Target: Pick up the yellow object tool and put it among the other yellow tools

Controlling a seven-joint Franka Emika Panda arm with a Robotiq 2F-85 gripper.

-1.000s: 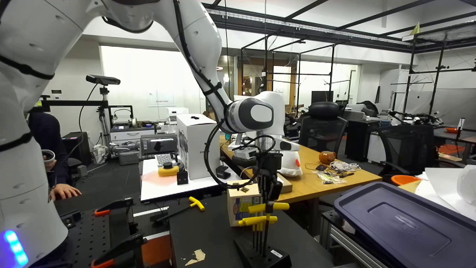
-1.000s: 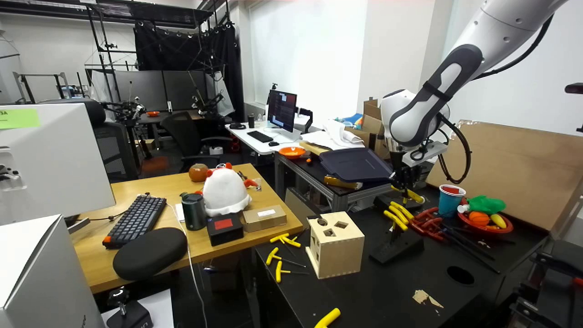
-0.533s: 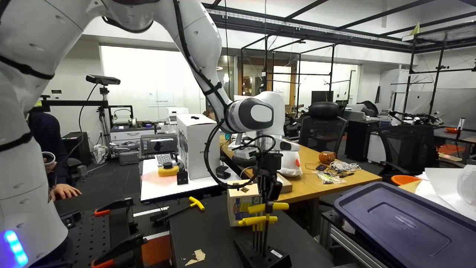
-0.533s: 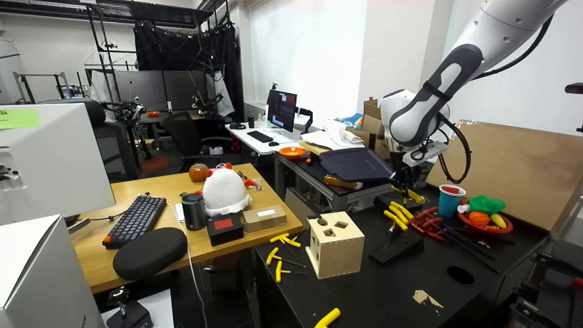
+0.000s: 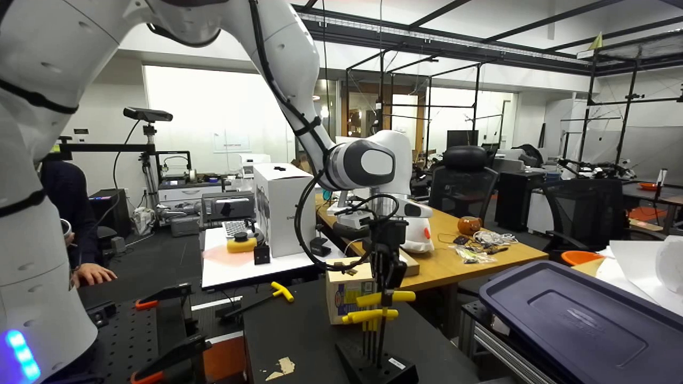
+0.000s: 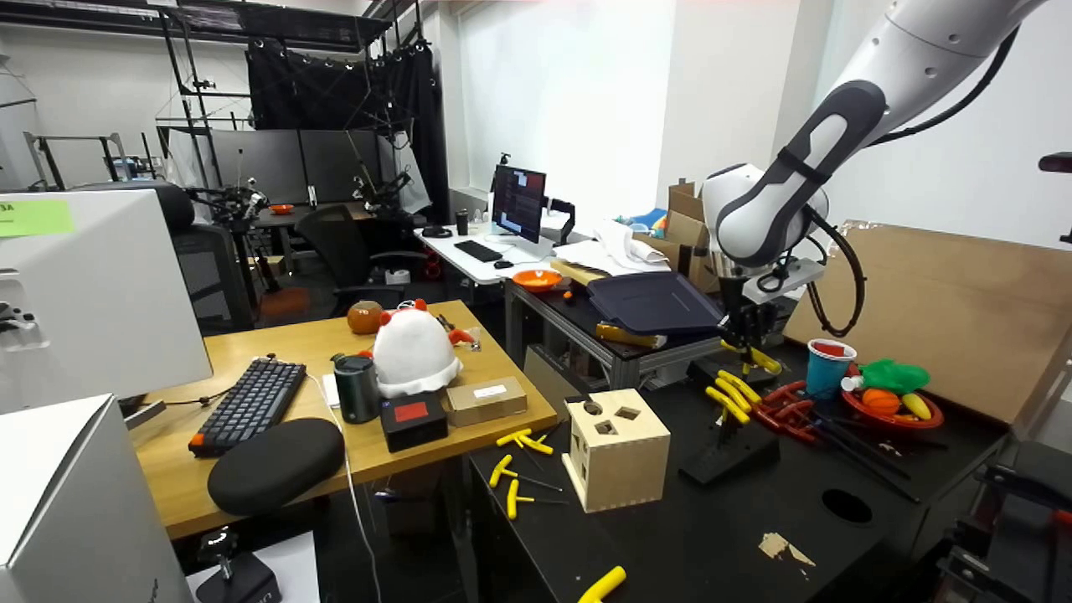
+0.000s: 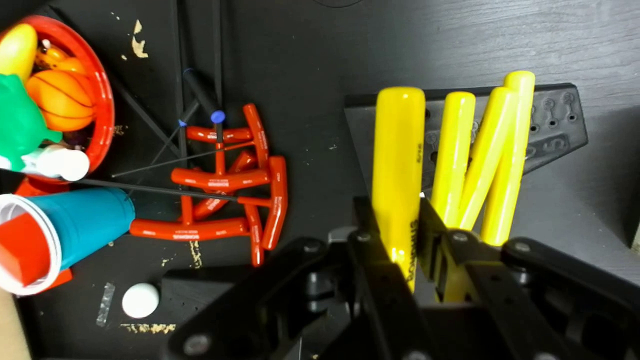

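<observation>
Placing step, it seems: the gripper [image 7: 396, 216] pinches the yellow tool [image 7: 398, 160] between its fingers [image 7: 363, 220].
Just beside it, at three o'clock in the wrist view, the other yellow tools [image 7: 485, 160] stand in a black rack [image 7: 560, 131]. The yellow tool's tip is hidden; whether it sits in the rack I cannot tell. The next move likely calls for lining it up, lowering, then letting go.

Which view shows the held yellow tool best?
The wrist view: there the yellow tool, held in the gripper, appears large, seen from above, lettering included. Both exterior views show it small, partly covered by the gripper.
</observation>
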